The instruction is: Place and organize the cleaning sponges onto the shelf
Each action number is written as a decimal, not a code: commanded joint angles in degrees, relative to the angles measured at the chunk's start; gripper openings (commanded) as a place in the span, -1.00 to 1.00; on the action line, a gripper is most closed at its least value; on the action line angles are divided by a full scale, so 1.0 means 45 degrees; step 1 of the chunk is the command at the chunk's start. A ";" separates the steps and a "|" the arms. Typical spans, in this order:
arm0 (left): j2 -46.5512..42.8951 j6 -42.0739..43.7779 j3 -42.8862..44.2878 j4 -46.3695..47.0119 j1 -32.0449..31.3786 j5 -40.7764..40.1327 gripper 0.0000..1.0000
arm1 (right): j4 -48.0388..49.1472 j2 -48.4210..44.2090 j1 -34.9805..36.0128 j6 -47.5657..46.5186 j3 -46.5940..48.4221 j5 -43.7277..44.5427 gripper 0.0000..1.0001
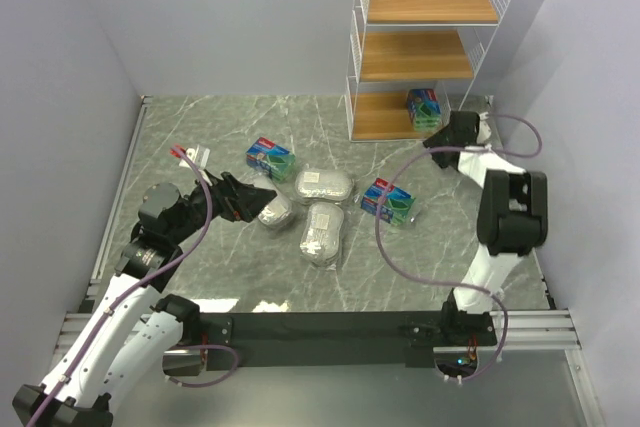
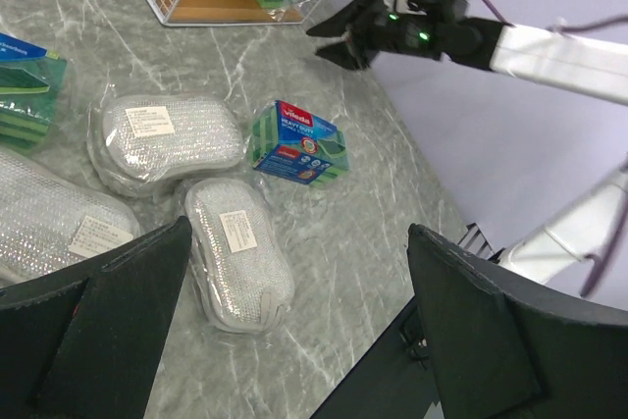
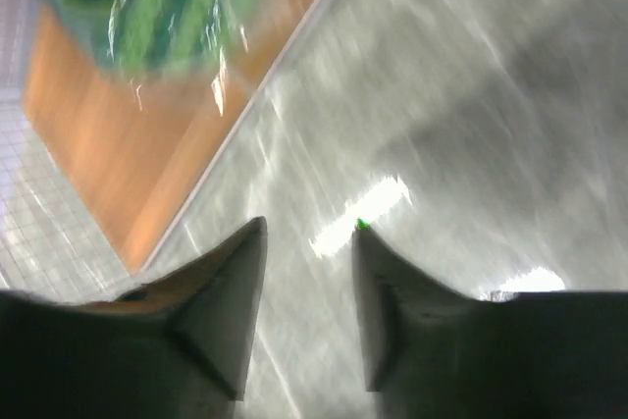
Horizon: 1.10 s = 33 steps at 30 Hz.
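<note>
Where my left gripper (image 1: 258, 197) hangs, jaws wide apart and empty, it is high above the nearest silver pack (image 1: 273, 210). A second silver pack (image 1: 320, 232) and a third silver pack (image 1: 325, 186) lie close beside it on the table (image 1: 200, 127). One green pack (image 1: 270, 158) lies to their left, another green pack (image 1: 388, 201) to their right. Farther off, my right gripper (image 1: 441, 137) is parted, holding nothing, just before the shelf (image 1: 432, 22). Its bottom tier holds the shelved green pack (image 1: 425, 107); the upper tiers hold none. I judge one of six placed and five outstanding.
</note>
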 commanded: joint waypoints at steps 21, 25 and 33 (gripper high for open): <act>-0.0140 -0.0149 -0.0047 0.0235 -0.0056 0.0175 0.99 | 0.0841 -0.9920 0.0491 -0.0772 -0.9706 -0.2631 0.53; 0.0035 -0.0324 -0.0222 0.0605 -0.0056 0.0312 0.99 | 0.1564 -1.0723 0.0491 -0.0303 -1.0647 -0.2767 0.39; 0.0114 -0.0306 -0.0203 0.0665 -0.0056 0.0449 0.99 | 0.3885 -1.0590 0.0471 0.0790 -1.1799 -0.3158 0.29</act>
